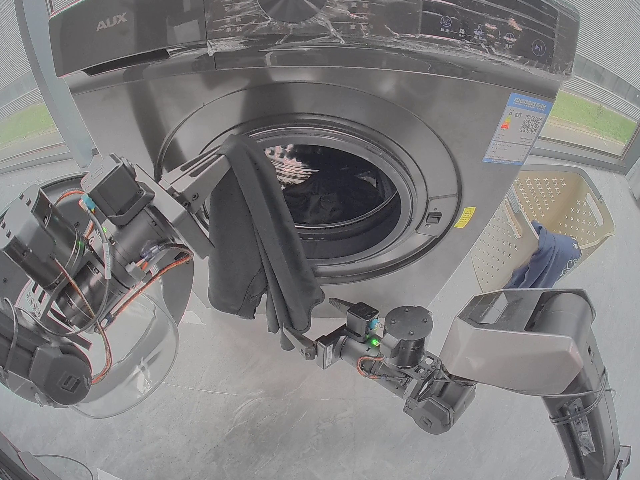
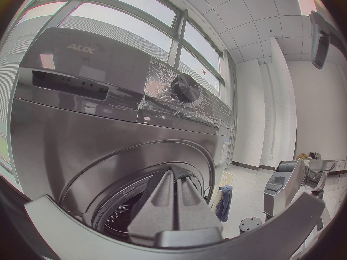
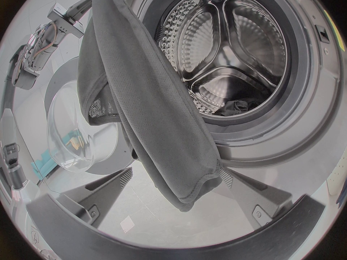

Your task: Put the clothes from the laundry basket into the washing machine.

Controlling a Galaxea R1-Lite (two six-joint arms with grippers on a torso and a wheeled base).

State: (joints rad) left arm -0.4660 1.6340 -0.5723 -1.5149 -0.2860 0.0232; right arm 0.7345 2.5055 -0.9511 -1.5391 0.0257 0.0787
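Observation:
A dark grey garment [image 1: 257,248] hangs from my left gripper [image 1: 223,159], which is shut on its top edge just left of the washing machine's open drum mouth [image 1: 340,198]. In the left wrist view the closed fingers [image 2: 164,203] pinch the fabric [image 2: 178,169]. Below, my right gripper [image 1: 320,323] is open by the garment's lower end; the cloth [image 3: 151,109] drapes between its fingers [image 3: 124,176]. Dark clothes [image 3: 236,107] lie inside the drum. The laundry basket [image 1: 567,201] stands to the machine's right with a blue garment [image 1: 550,261] over its rim.
The machine's glass door [image 1: 133,348] is swung open at lower left, behind my left arm. Grey floor [image 1: 267,421] lies open in front of the machine. Windows and white walls surround it.

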